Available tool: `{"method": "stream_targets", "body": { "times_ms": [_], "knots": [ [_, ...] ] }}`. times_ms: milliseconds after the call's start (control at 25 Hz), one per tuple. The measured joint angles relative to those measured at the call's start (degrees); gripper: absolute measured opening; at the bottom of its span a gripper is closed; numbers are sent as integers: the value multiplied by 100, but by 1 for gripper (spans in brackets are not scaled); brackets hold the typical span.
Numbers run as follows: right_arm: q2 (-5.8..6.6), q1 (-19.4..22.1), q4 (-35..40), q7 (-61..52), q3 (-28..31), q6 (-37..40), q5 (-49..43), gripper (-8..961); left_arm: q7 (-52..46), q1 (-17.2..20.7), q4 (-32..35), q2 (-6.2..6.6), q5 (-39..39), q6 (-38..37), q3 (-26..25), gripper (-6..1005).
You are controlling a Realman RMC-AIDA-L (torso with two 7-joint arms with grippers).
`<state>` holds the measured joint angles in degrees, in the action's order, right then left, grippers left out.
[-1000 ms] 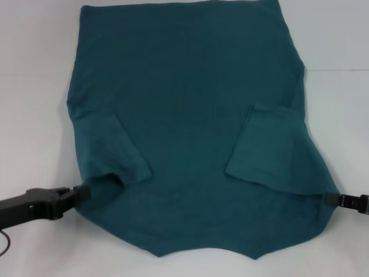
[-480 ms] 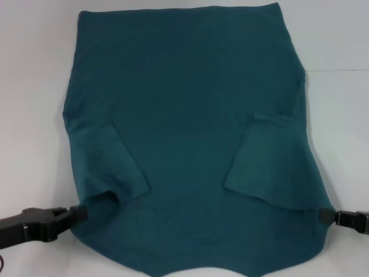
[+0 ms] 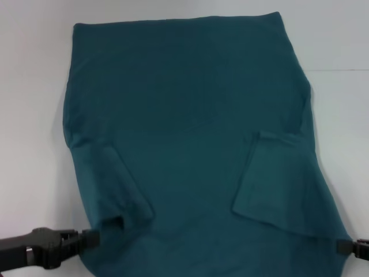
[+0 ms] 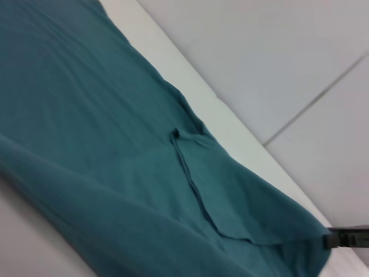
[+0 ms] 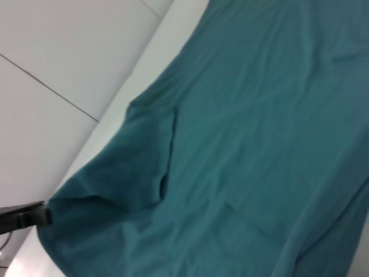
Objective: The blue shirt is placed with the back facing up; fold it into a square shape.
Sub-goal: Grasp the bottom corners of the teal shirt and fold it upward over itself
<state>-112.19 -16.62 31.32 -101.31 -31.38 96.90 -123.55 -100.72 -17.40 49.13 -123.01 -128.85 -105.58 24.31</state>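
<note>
The blue shirt (image 3: 190, 133) lies back up on the white table, its hem at the far side. Both sleeves are folded inward, the left sleeve (image 3: 115, 184) and the right sleeve (image 3: 271, 179). My left gripper (image 3: 86, 239) is shut on the shirt's near left edge. My right gripper (image 3: 341, 246) is shut on its near right edge. The near end of the shirt runs out of the head view. The left wrist view shows the shirt (image 4: 86, 115) with the right gripper (image 4: 340, 236) at its corner. The right wrist view shows the shirt (image 5: 259, 115) with the left gripper (image 5: 34, 214).
The white table (image 3: 34, 115) shows on both sides of the shirt and beyond its hem. A thin seam line (image 3: 340, 70) crosses the table at the far right. Pale tiled floor (image 4: 277, 52) lies past the table's edge.
Both grippers have drawn back toward me with the shirt's edges. The whole shirt has slid toward me, so its far hem now shows and its near end has left the view.
</note>
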Motion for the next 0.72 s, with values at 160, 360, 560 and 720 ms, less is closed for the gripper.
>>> {"method": "stream_targets", "body": {
  "times_ms": [160, 360, 560, 720],
  "knots": [
    [28, 95, 91, 2, 26, 63, -39, 45, -2, 1, 3, 2, -45, -145, 9, 40],
    [57, 118, 126, 1, 18, 155, -51, 45, -9, 28, -5, 0, -163, -223, -1, 40],
    [74, 115, 126, 4, 84, 122, -53, 45, -10, 51, 5, -4, -185, -225, -82, 40],
    [81, -16, 118, -36, 322, -7, -50, 45, -12, -113, -28, 54, -144, -66, -175, 40]
  ]
}}
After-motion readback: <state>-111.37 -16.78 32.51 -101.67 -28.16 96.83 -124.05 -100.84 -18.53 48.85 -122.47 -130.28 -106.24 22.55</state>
